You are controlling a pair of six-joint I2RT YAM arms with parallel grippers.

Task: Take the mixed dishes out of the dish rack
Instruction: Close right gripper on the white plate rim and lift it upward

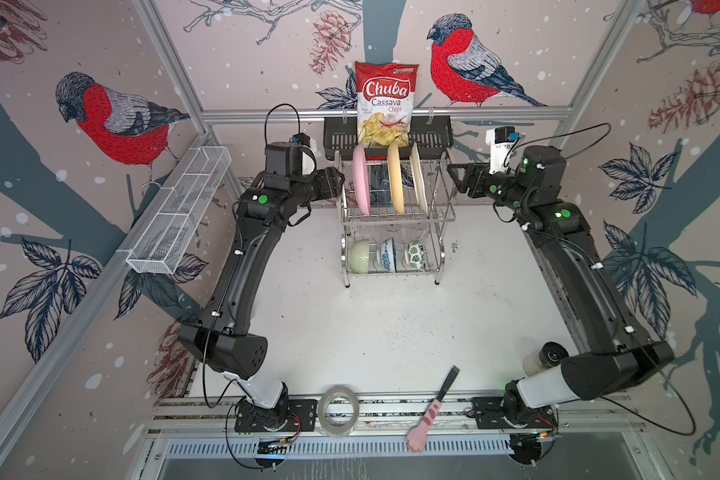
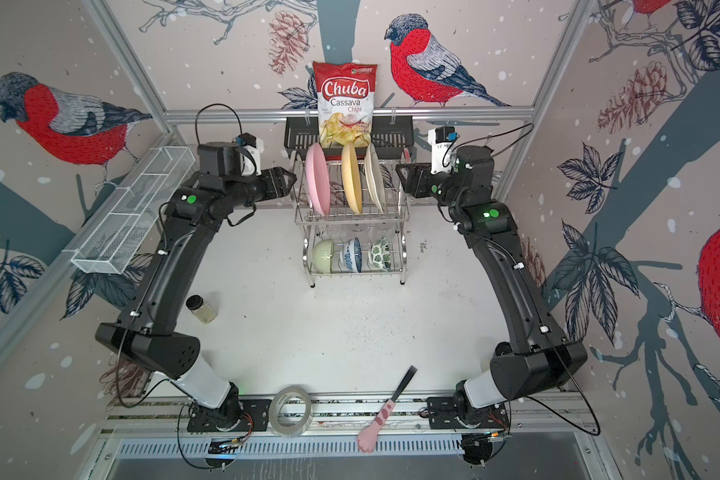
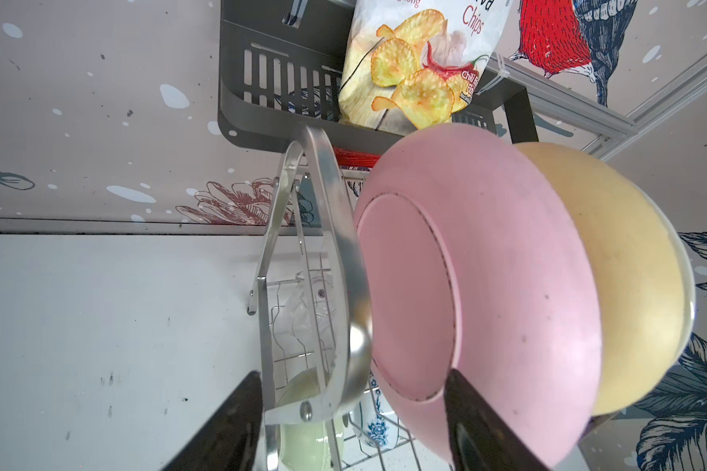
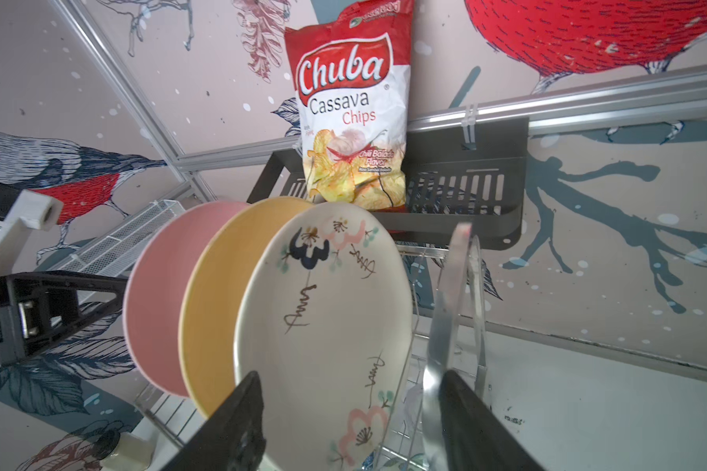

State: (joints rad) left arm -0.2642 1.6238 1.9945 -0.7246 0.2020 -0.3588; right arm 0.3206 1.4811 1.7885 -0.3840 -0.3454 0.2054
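White scuffed tabletop (image 1: pixel 391 332). I count three round glazed plates (image 1: pixel 395 183), three bowls (image 1: pixel 388 254), one shiny wire rack (image 1: pixel 443 217). Jaws apart, empty: left gripper (image 1: pixel 341 178), right gripper (image 1: pixel 453 178).

White table (image 1: pixel 391 328) carries the dish rack (image 1: pixel 395 217) and a jar (image 2: pixel 201 309).

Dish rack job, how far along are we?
Done: nothing yet; no dish sits on the table. In hand: nothing; the left gripper and right gripper hang open beside the side handles of the dish rack. To do: pink plate, tan-yellow plate and cream plate on top; pale green bowl, blue-patterned bowl, green-leaf bowl and glasses below.
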